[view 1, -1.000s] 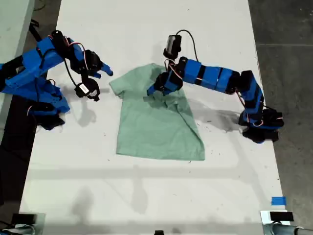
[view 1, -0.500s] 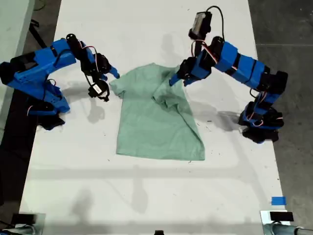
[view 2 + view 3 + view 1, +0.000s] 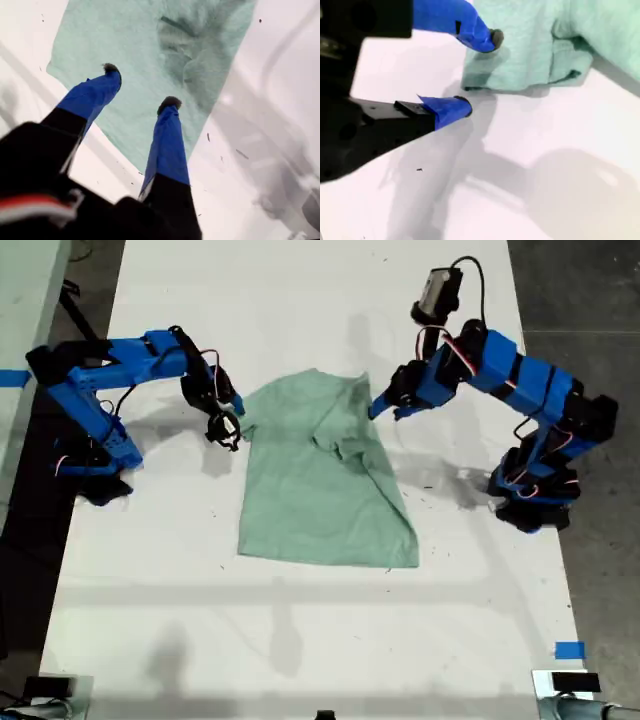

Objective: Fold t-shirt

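Spread apart, my second end effector point(image 3: 228, 423) sits low at the exterior view's left, right at the sleeve edge of the plain pale mint-green short-sleeved cloth t-shirt point(image 3: 320, 500). In the second wrist view it point(image 3: 480, 72) straddles that edge, with one fingertip over the cloth and the other over the bare white tabletop point(image 3: 300, 640). It holds nothing.

The t-shirt lies flat near the middle of the tabletop, between the two arms. Its body is smooth. One sleeve has been turned inward, leaving a rumpled double layer near the collar end on the exterior view's right.

Farther to the exterior view's right, my first end effector point(image 3: 385, 405) hangs well above the tabletop, beside that shoulder. Its fingers are parted and empty, as the first wrist view shows point(image 3: 140, 85).

I judge the cloth to be light, limp and thin. It should drape and drag rather than hold a shape, and a loose pinch could slip off or catch only the top layer. The best holds look like the sleeve hem and the shoulder seam, where the fabric is doubled. One finger should slide under the edge against the tabletop before closing, and the lift should stay low so the fold does not tumble.
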Robot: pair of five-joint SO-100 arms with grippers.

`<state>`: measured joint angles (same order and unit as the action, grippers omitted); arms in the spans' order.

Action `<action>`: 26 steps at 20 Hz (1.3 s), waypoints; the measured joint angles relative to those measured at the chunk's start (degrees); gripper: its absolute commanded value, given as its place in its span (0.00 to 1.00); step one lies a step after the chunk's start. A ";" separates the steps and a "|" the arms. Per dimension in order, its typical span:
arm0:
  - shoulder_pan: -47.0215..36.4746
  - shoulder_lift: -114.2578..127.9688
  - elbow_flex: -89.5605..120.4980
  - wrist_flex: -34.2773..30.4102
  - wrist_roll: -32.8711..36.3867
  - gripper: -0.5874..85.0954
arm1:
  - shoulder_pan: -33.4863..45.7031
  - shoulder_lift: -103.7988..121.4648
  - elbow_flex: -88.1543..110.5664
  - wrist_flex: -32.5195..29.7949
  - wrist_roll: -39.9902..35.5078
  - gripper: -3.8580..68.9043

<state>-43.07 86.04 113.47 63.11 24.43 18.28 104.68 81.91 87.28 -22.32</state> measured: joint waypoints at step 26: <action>4.57 -5.80 -34.45 13.36 0.35 0.01 | -1.41 21.45 20.13 -7.03 3.96 0.26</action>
<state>-38.50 80.24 79.01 76.46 24.79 16.88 126.12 102.04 80.24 -18.37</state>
